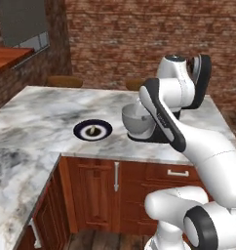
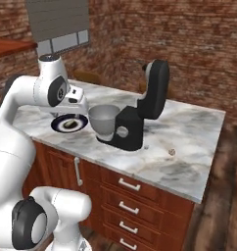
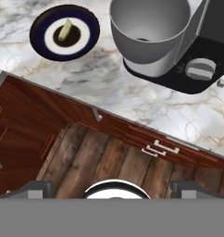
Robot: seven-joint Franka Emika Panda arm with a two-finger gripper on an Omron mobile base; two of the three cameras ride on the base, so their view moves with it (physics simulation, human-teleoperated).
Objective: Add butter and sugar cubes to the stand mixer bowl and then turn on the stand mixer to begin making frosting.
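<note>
Gripper spread wide above the counter edge, holding nothing.

Gripper point(image 3: 112, 192) looks down from high up: wood floor and red-brown cabinet fronts point(image 3: 160, 148) nearest, then the marble counter point(image 3: 132, 106). On it the stand mixer bowl point(image 3: 148, 34) sits empty on the black stand mixer point(image 2: 140, 117), head tilted up and back, silver knob point(image 3: 200, 69) facing front. Just beside the bowl lies a dark-blue-rimmed plate point(image 3: 40, 39) carrying a pale yellow stick point(image 3: 65, 31). Brick wall point(image 1: 139, 39) behind.
</note>
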